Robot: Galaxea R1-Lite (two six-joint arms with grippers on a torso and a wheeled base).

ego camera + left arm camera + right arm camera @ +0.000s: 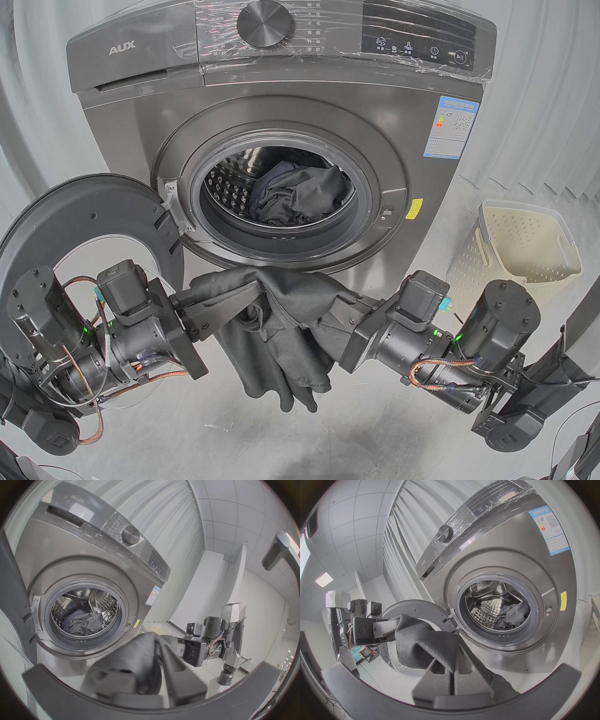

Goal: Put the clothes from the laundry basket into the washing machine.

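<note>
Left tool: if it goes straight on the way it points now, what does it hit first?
The dark garment it grips, then likely the right tool facing it, not the drum; depth is unclear.

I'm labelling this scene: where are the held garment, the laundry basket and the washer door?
held garment (287,289), head view, top fold.
laundry basket (525,240), head view, inside wall.
washer door (62,200), head view, outer ring.

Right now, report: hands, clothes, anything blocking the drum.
Left hand and right hand both shut on dark garment, hanging before the drum. Other clothes already inside. Door open wide, nothing in the way.
</note>
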